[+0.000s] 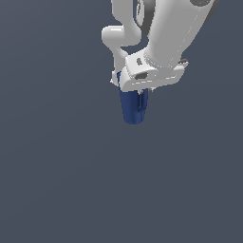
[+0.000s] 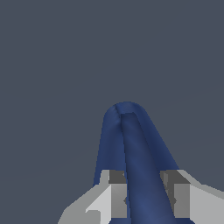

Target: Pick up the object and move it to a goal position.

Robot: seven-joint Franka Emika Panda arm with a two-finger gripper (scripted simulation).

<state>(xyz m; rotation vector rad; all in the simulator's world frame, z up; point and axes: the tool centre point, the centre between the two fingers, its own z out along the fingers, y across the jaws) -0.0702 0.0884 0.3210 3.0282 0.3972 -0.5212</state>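
I see the mug (image 1: 132, 108) hanging under the gripper (image 1: 141, 95), in the upper middle of the exterior view, a little to that view's right. In the wrist view the two fingers (image 2: 117, 194) stand on both sides of the mug (image 2: 131, 148), and a raised blue strip, I think the handle, runs between them. So the jaws are narrow and closed on the mug; this is why it does not fall. I judge it is lifted, because only plain grey ground is around it and no shadow touches it, but I cannot be sure. No goal mark is visible, so I cannot tell how far the transport must go.
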